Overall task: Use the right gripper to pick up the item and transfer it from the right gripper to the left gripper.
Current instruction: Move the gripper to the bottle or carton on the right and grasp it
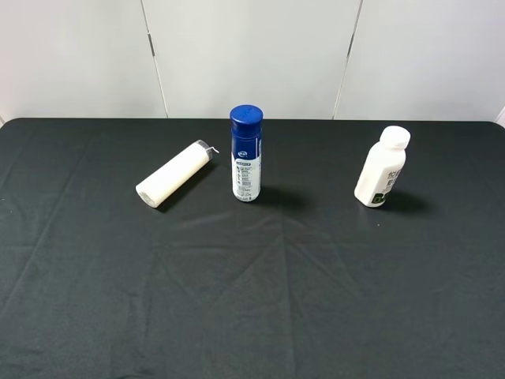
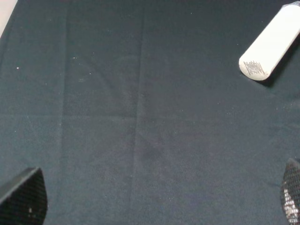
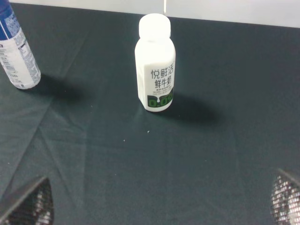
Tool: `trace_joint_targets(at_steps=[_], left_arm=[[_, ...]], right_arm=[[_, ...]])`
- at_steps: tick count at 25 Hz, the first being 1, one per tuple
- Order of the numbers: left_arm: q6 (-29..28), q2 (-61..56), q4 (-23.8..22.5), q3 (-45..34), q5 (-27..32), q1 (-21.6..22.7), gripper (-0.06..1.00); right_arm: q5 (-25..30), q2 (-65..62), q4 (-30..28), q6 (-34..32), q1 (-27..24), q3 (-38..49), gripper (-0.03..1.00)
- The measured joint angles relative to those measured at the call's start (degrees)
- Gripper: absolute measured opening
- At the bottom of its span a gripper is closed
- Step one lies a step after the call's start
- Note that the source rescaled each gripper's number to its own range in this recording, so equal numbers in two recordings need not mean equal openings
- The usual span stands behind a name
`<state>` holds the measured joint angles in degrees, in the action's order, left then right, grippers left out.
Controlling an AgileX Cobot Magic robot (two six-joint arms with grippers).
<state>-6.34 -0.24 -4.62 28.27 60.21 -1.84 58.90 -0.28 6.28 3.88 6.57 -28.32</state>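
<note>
The item, a small white bottle [image 1: 382, 167] with a white cap and green-and-black label, stands upright at the right of the black table; the right wrist view shows the same bottle [image 3: 155, 70] some way ahead of the jaws. My right gripper [image 3: 154, 206] is open, its two mesh fingertips [image 3: 28, 206] spread wide with only cloth between them. My left gripper [image 2: 154, 197] is open too, its fingertips [image 2: 23, 197] far apart over bare cloth. Neither arm appears in the exterior high view.
A blue-capped bottle [image 1: 246, 154] stands upright at the table's middle, and its lower part [image 3: 16, 51] shows in the right wrist view. A cream-white tube [image 1: 175, 174] lies on its side to its left, also seen as the tube [image 2: 272, 44] from the left wrist. Black cloth [image 1: 252, 300] covers the table.
</note>
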Motion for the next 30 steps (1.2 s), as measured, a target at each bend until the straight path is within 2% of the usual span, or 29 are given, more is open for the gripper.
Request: trace_joint_targets(at_steps=[23,30], left_arm=[[0.00,0.00,-0.05,0.00,-0.26,0.00,1.00],[0.00,0.00,-0.05,0.00,-0.26,0.00,1.00]], right_arm=[[-0.06,0.00,0.00,-1.32,0.00,-0.19,1.00],[-0.56,9.22,0.00,-2.56,0.00,-7.84,1.00]])
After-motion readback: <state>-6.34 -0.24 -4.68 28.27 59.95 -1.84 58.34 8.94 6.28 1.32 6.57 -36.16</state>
